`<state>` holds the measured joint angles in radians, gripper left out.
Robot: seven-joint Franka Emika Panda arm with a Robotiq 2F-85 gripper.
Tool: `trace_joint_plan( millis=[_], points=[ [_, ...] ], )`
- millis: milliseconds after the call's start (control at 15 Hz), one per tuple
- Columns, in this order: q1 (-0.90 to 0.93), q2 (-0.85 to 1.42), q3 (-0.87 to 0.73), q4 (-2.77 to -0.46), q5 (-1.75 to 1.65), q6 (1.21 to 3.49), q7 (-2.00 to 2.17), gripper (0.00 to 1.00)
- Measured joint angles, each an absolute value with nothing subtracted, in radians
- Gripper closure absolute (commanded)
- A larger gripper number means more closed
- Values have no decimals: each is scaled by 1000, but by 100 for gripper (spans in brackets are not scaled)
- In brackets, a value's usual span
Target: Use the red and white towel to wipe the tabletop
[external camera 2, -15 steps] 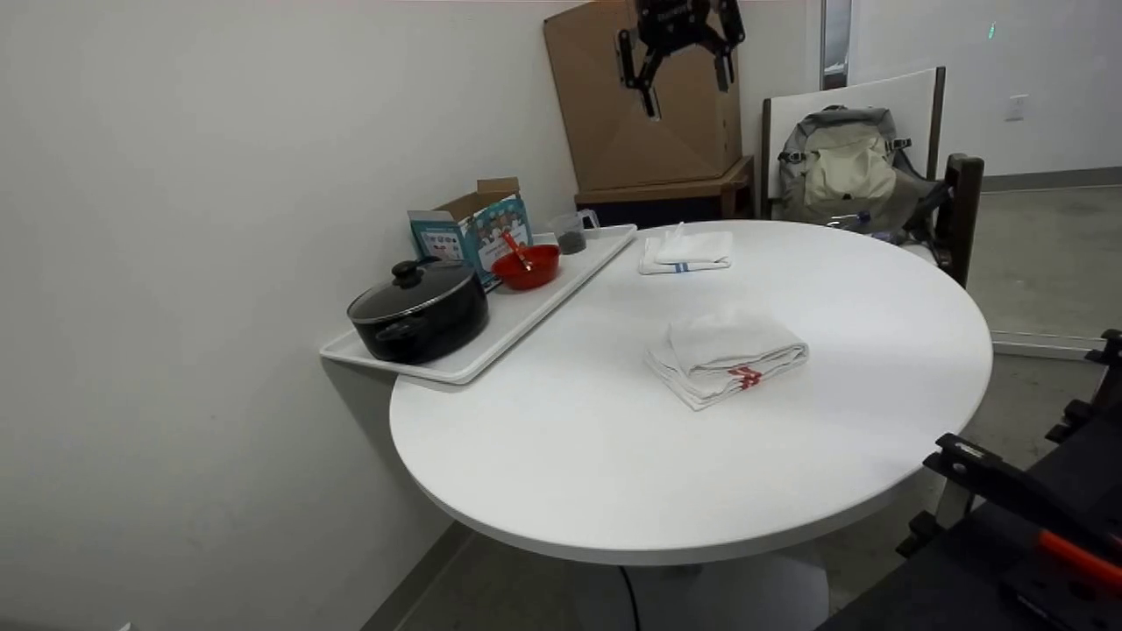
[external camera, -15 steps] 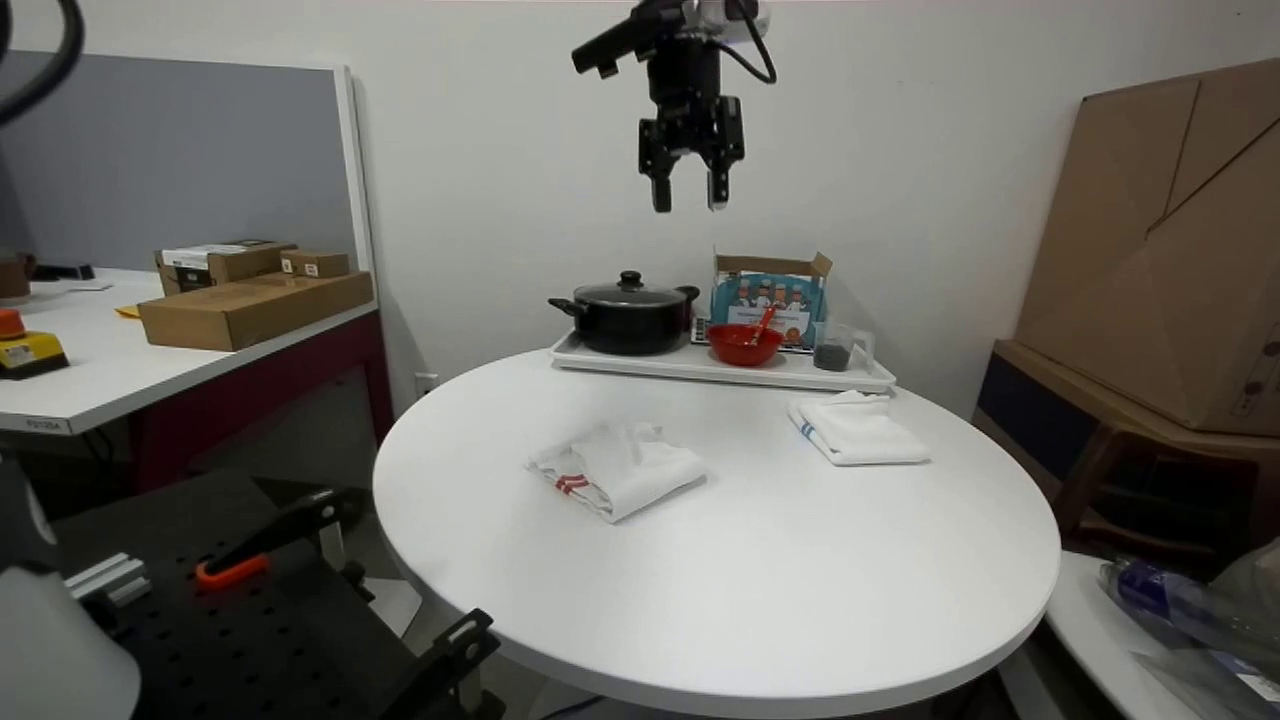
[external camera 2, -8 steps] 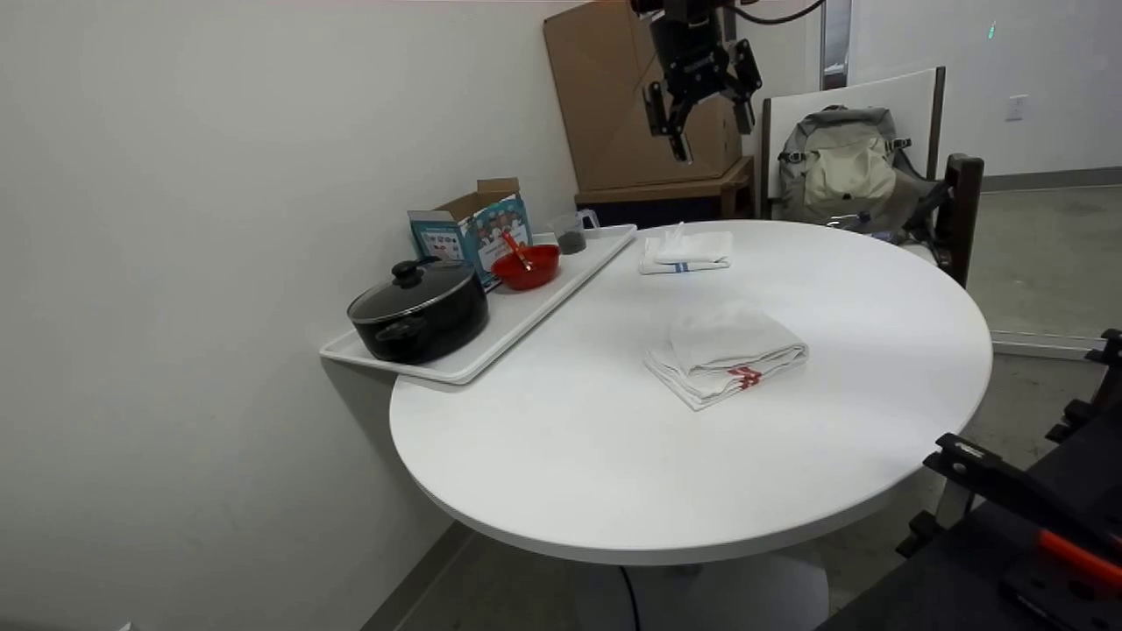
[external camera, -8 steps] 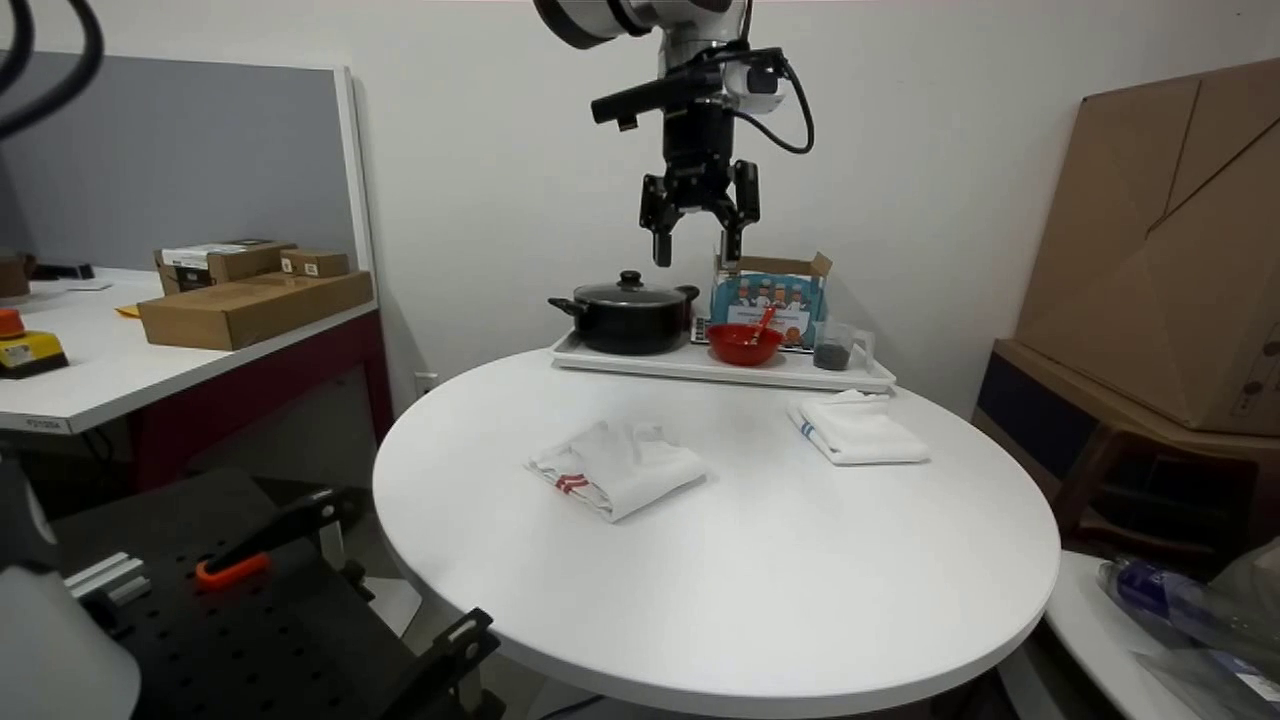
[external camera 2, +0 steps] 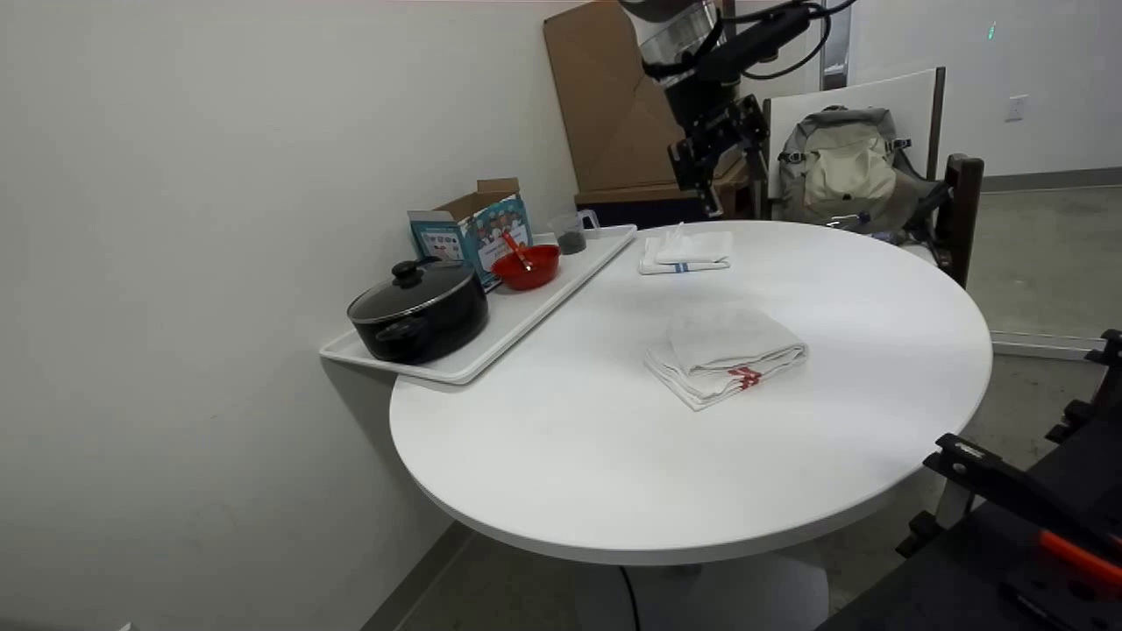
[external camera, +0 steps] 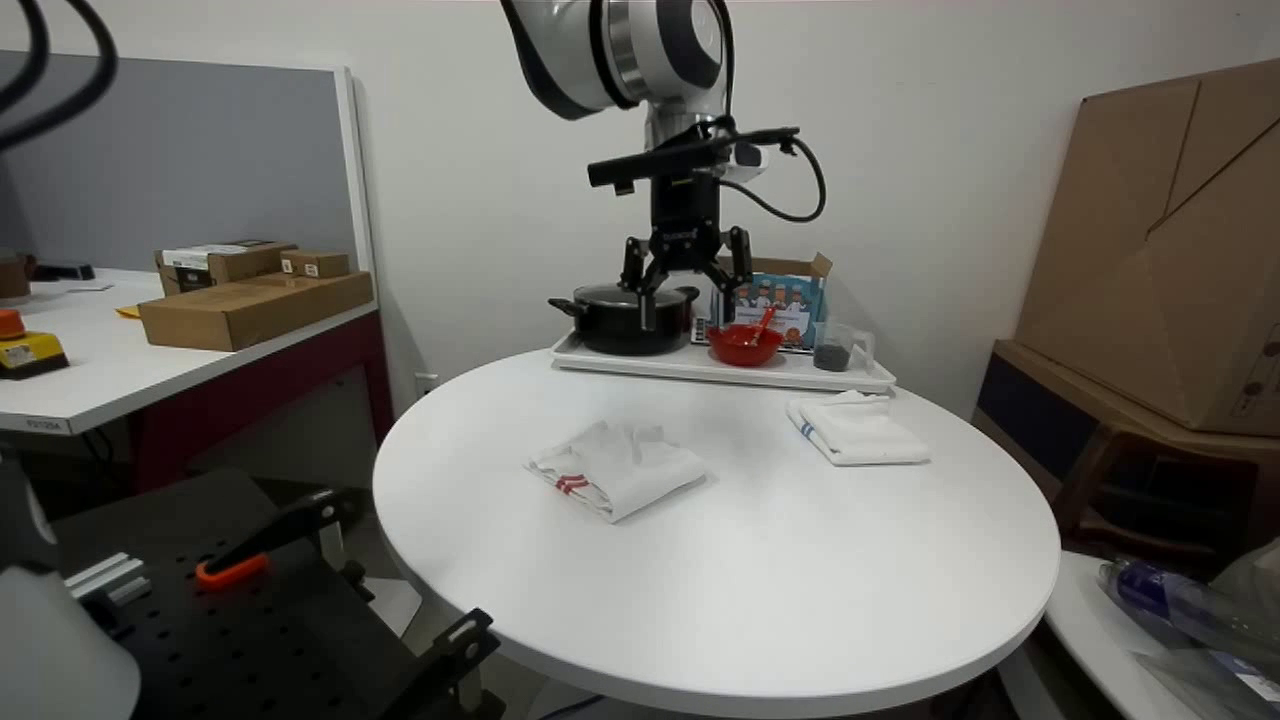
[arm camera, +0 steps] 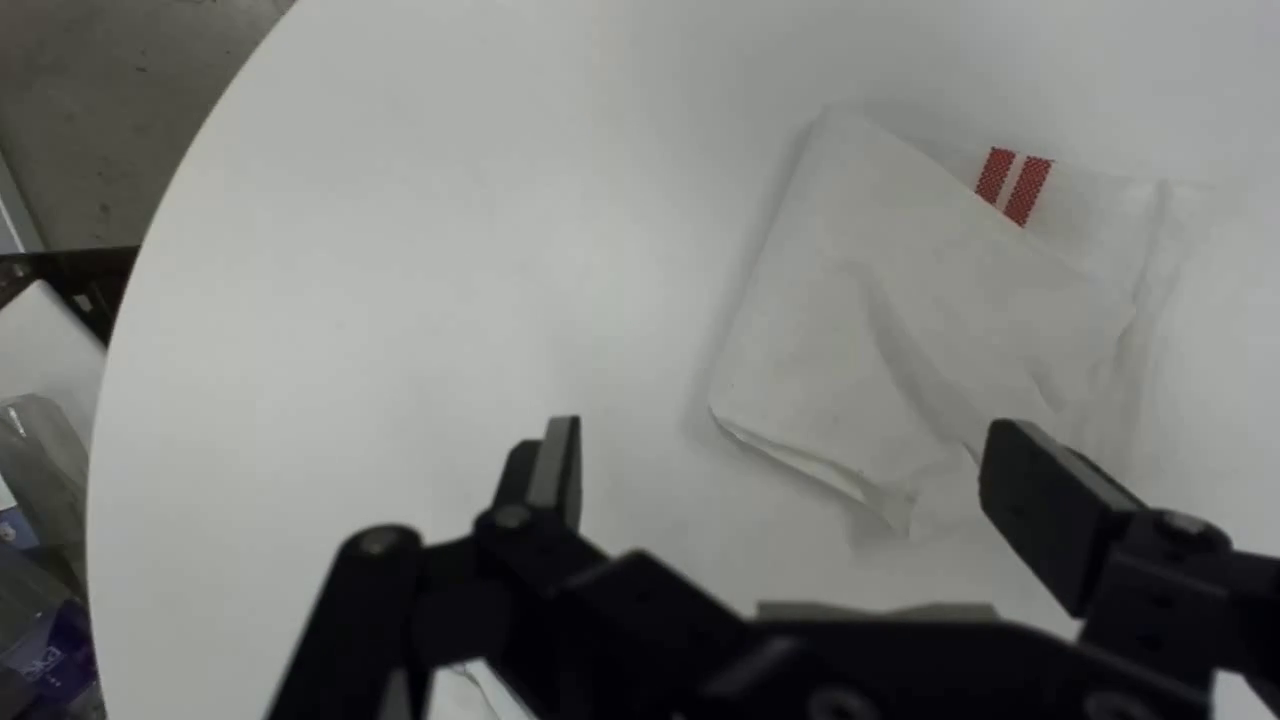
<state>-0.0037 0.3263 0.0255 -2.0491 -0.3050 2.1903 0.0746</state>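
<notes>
One towel (external camera: pixel 620 470) with red stripes (arm camera: pixel 1028 193) lies folded and a little rumpled on the table (external camera: pixel 800 580), well inside its edge; both exterior views show it apart from everything else there. The gripper (external camera: pixel 688 320) hangs above the table, touching nothing, its fingers (arm camera: pixel 555 475) spread wide with nothing held between them. Approach seems to be the step in hand, with no wiping begun.

The towel looks like thin woven cotton, so I expect it to be light, limp and forgiving: hard to damage, not slippery, but too soft to hold its folds when lifted. Along its lower edge in the wrist view the layers gape, and a nip there could catch only the top one and shake the rest loose. A better hold, I judge, is the raised crease (arm camera: pixel 905 350) near the middle, taken deep through several layers with the fingers almost down to the table. That should leave a wad of fabric under the grip for wiping.

The blue-striped cloth (external camera: pixel 862 430) is similar enough to be mistaken for it. Wiping strokes should stop well short of the tray (external camera 2: pixel 517 308), which carries a pot (external camera 2: pixel 421 317), a box (external camera 2: pixel 498 230), a bowl (external camera 2: pixel 526 272) and a cup (external camera 2: pixel 571 239).
</notes>
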Motion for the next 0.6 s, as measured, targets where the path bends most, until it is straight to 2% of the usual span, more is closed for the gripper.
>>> trace_joint_plan(
  millis=[600],
  points=[
    [49, 447, 15, -2065, -383, 2366, 43, 0]
  ],
)
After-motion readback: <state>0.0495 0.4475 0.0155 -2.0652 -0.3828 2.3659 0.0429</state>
